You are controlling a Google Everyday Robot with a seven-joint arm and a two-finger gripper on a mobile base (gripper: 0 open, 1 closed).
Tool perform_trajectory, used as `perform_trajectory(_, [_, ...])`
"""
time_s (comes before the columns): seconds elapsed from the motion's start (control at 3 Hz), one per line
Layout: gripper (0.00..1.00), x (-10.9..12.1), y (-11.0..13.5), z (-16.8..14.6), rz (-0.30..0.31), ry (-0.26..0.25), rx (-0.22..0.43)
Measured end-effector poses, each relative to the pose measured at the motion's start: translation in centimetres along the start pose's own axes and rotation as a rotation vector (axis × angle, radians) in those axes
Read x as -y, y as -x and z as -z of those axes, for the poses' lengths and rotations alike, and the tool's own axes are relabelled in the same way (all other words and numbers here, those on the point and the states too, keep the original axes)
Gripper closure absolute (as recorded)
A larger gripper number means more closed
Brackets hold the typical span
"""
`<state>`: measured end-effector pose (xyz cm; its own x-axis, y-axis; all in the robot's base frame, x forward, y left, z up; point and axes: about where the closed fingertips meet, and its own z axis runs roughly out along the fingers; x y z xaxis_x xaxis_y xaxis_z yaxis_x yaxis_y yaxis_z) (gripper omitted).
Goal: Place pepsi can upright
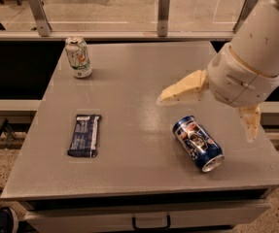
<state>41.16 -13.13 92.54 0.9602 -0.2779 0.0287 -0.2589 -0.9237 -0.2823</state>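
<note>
The pepsi can (198, 142) lies on its side on the grey table (129, 81), at the front right, its silver end pointing to the front right. My gripper (208, 115) hangs above it, open wide: one tan finger (183, 89) reaches left over the table and the other finger (250, 122) points down to the right of the can. The fingers do not touch the can, and it lies below the gap between them.
A white-and-green can (78, 57) stands upright at the table's back left. A flat dark blue snack wrapper (85, 134) lies at the front left. A glass railing runs behind the table. The table's right edge is close to the pepsi can.
</note>
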Motion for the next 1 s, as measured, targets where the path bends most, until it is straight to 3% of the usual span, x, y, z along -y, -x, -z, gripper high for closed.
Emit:
perform_trajectory(0.67, [0.0, -1.9, 1.2, -2.9, 0.319, 0.084, -0.042])
perform_trajectory(1.0, [0.0, -3.0, 0.5, -5.3, 0.41, 0.148, -0.046])
